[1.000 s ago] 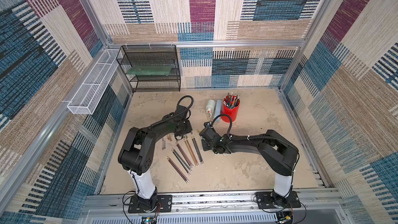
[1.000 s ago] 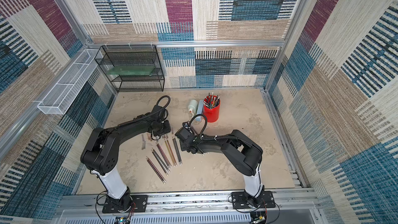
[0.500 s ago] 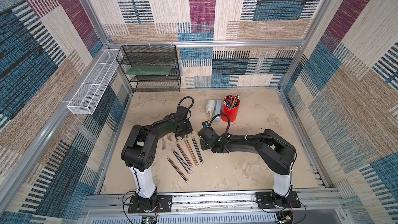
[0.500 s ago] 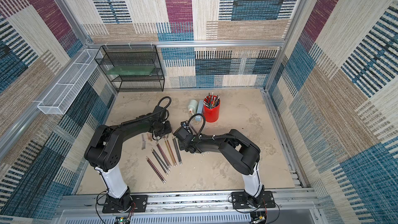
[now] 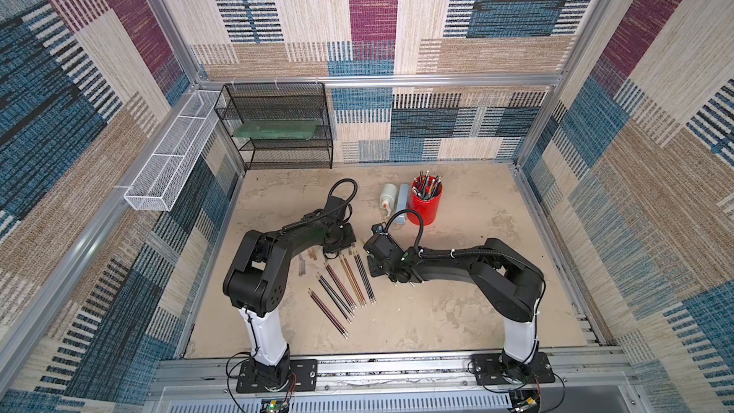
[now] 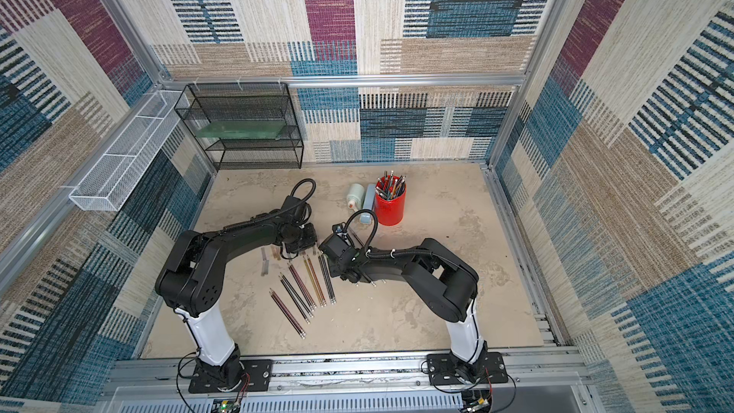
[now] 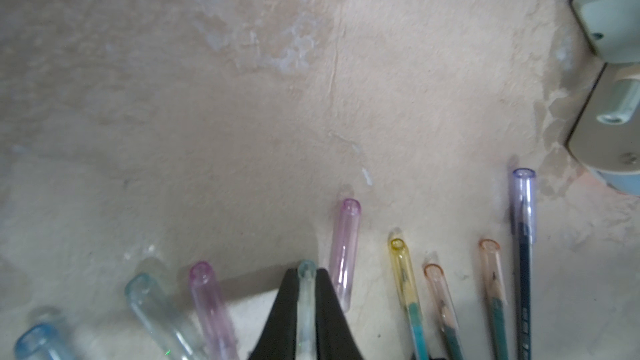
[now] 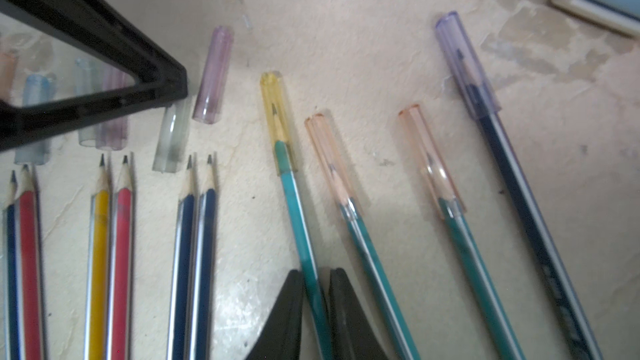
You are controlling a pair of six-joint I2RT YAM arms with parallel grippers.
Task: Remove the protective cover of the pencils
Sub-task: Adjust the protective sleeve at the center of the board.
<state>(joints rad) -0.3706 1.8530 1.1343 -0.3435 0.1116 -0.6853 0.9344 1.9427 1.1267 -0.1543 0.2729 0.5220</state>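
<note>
Several pencils [image 5: 341,288] lie fanned out on the table between my arms. In the left wrist view my left gripper [image 7: 307,273] is shut on a pale teal cover [image 7: 306,306]; its rounded end pokes out past the fingertips. Loose pink [image 7: 344,254] and clear covers lie beside it. In the right wrist view my right gripper [image 8: 317,273] is closing on the shaft of a teal pencil [image 8: 298,209] that wears a yellow cover [image 8: 277,112]. Two teal pencils with orange covers [image 8: 330,154] and a dark blue one with a purple cover [image 8: 464,64] lie alongside. Bare sharpened pencils [image 8: 194,237] lie on the other side.
A red cup [image 5: 427,202] full of pens stands behind the arms, with a white bottle [image 5: 387,196] and a pale blue box [image 5: 403,198] beside it. A black mesh rack [image 5: 278,125] stands at the back left, and a white wire basket [image 5: 170,160] hangs on the left wall.
My left gripper has shut on the pale teal cover. The right gripper has shifted slightly toward the left arm and its jaws have narrowed round the teal pencil.
</note>
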